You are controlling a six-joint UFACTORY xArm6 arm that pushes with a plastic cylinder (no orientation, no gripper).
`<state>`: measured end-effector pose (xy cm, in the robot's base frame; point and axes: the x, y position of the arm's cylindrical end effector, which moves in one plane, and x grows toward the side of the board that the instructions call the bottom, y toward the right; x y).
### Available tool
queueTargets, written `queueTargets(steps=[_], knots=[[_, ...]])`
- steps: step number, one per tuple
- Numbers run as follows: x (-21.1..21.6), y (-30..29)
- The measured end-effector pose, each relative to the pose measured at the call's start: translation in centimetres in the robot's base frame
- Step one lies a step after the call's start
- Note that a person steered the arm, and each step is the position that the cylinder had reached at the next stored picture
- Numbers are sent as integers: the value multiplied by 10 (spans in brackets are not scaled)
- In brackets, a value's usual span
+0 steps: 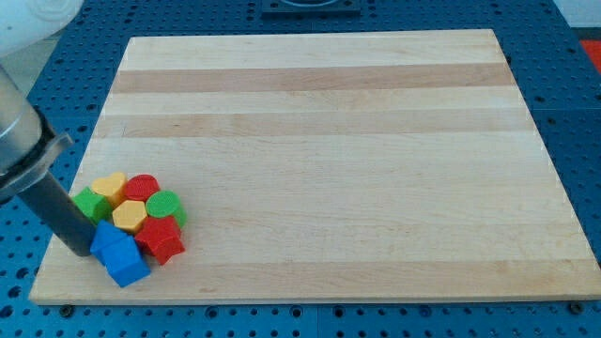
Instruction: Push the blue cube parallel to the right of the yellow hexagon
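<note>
Our tip (83,252) touches the blue triangle's (119,253) left side; rod only, no hand to spread. Cube sits bottom-left on worktop (357,169), just below yellow hexagon (130,216). Still approaching: next, push it rightward, then up.

Packed together near the view's bottom-left corner of the desk (376,188). Lowest in the cluster, the blue cube (120,254), touching the yellow hexagon (129,216) just above. Close against the blue triangle's left, my tip (81,252).
</note>
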<state>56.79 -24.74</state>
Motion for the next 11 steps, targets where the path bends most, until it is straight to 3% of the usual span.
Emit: queueTargets(steps=[2, 4, 7, 8, 10, 11], knots=[[0, 22], [47, 11], [50, 84], [41, 104], [-35, 124], [-36, 131]])
